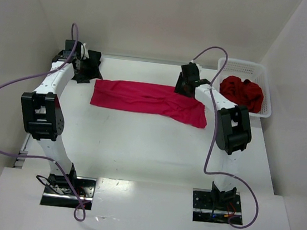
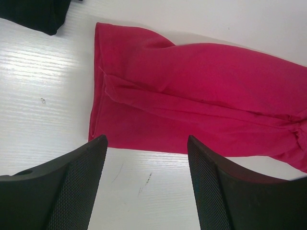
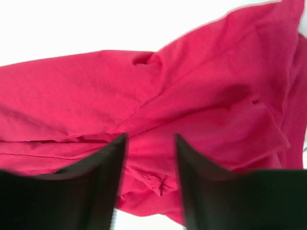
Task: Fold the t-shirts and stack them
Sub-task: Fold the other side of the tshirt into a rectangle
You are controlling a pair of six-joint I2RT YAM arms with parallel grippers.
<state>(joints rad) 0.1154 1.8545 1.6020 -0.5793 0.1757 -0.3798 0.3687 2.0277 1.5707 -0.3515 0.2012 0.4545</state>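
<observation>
Arms both reach to the far side of the white table: we have the left gripper spread wide over bare tabletop by the left edge of the crimson-pink t-shirt, black t-shirt in the corner beside it. Over that long shirt's rumpled right end hangs the right gripper, fingers parted, pinching nothing we can see. Far right, darker red t-shirts fill the white basket, pale walls around.

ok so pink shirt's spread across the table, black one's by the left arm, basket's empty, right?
Not empty: the top view shows the basket holding crumpled dark red cloth. The rest stands: the pink shirt lies spread across the table, the black one by the left arm.
</observation>
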